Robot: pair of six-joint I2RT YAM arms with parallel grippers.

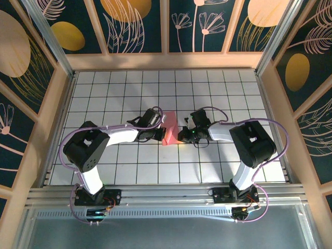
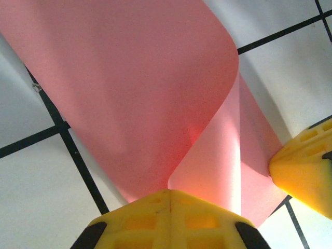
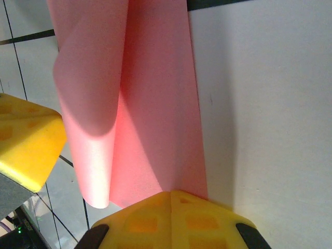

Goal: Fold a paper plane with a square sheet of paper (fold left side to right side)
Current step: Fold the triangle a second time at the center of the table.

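Closed tight at the bottom of the left wrist view: yellow ribbed fingers of the left gripper (image 2: 170,196), no gap between the pads, clamped on an edge of the thin salmon-pink square sheet of paper (image 2: 129,88).

Sheet condition: plain, matte, partly rolled over. Left portion standing clear of the surface and curled rightward in a soft, rounded bend. Right portion lying flat beneath it. Shadow under the raised flap, bright highlight along the curve.

Sheet location: middle of the white tiled table (image 1: 129,93), directly between the two grippers. From above, visible as a small pink wedge.

Right gripper (image 3: 171,197): yellow fingers likewise closed with no gap, tips set on the flat right-hand layer at its edge. Paper held between the pads or merely pressed beneath them: cannot tell. In the left wrist view, seen as a yellow tip touching the right edge of the sheet.

Both arms reaching inward from either side, grippers near each other with only the sheet between.

Black grid lines (image 2: 62,127) crossing the table under the sheet. Dark blue wall panels (image 1: 129,26) with a gold leaf pattern around the table.
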